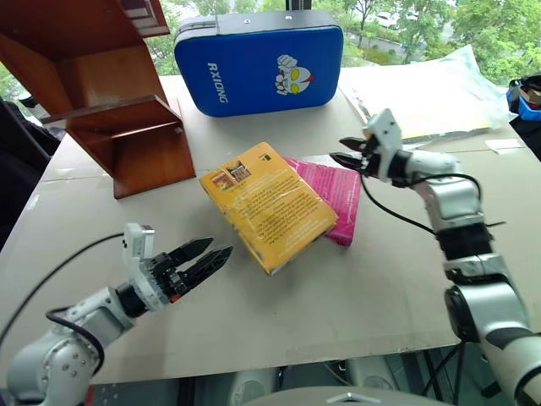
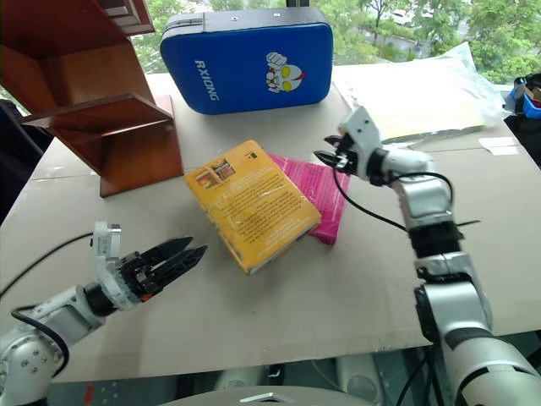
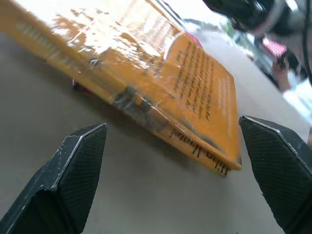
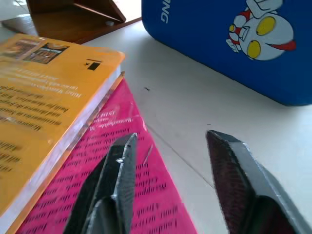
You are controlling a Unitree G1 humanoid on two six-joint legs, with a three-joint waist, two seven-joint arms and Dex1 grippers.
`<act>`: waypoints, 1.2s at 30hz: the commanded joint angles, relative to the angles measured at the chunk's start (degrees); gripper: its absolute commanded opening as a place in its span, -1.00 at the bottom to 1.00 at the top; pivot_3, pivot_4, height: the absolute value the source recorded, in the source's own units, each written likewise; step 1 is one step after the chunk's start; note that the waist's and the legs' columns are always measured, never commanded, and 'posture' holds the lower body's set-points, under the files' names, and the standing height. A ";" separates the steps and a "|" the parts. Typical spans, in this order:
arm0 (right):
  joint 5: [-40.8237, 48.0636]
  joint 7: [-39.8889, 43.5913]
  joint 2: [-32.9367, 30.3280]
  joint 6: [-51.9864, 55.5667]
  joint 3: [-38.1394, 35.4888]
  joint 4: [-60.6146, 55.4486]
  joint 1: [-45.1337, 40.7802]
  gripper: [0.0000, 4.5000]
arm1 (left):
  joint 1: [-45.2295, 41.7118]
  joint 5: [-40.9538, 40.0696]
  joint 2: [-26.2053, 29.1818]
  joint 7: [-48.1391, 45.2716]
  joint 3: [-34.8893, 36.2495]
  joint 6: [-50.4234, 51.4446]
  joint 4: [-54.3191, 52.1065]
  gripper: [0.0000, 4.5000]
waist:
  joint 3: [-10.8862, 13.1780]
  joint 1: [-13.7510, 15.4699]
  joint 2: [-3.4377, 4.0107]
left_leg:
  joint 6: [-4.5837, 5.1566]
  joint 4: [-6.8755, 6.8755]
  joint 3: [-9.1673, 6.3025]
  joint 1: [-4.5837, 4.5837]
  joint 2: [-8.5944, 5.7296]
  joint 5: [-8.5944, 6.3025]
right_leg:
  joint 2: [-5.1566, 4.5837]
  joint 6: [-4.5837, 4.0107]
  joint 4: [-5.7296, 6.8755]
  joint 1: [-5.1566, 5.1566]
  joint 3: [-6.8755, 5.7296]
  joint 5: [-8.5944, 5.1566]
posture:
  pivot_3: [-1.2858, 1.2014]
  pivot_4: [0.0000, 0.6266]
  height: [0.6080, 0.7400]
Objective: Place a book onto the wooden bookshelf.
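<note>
Book [image 1: 269, 205] lies on pink book [image 1: 335, 200], both claws apart

Bright daylight fills the scene, coming from the window behind the table [image 1: 355, 288], where green trees show washed out. The table's pale top is evenly lit, with only soft, short shadows beneath the book [image 1: 267, 205] and beside the wooden bookshelf [image 1: 110, 93]. Glare streaks the book's plastic wrap, strongest in the left wrist view, where the cover's far end bleaches almost white. That view is soft and hazy, its background blown out. The blue case [image 1: 259, 61] carries a faint sheen. Head views stay sharp, slightly bowed at the edges.
</note>
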 commanded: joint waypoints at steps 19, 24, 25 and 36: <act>35.92 1.27 -21.47 24.00 -29.34 -47.89 36.36 0.97 | -22.29 -16.91 -14.02 23.54 -5.80 10.88 23.19 1.00 | -0.28 2.67 -0.17 | 0.04 0.38 0.00 0.88 0.08 0.01 | 0.32 0.01 -0.06 1.10 -0.11 -0.32 | 0.03 -0.52 1.00; 38.25 -1.42 -22.42 23.77 -30.04 -48.88 37.36 1.00 | -23.90 -17.74 -13.05 21.73 -5.54 12.73 24.21 0.24 | -0.25 2.52 -0.22 | 0.04 0.38 0.04 0.86 0.08 0.01 | 0.29 0.01 -0.09 1.11 -0.06 -0.32 | 0.03 -0.52 1.00; 38.61 -1.80 -22.65 23.60 -30.02 -48.86 37.35 1.00 | -24.09 -18.47 -12.75 21.48 -5.44 13.23 23.38 0.00 | -0.25 2.51 -0.22 | 0.04 0.38 0.04 0.84 0.08 0.01 | 0.30 0.00 -0.10 1.09 -0.06 -0.32 | 0.03 -0.52 1.00; 45.13 -8.45 -18.60 20.59 -29.11 -42.07 29.88 1.00 | -27.07 -12.78 -5.67 20.66 -7.12 7.42 0.14 -0.88 | -0.04 2.52 -0.58 | 0.03 0.38 -0.10 0.34 0.12 0.01 | 0.28 -0.24 -0.29 0.75 -0.17 -0.16 | 0.03 -0.52 1.00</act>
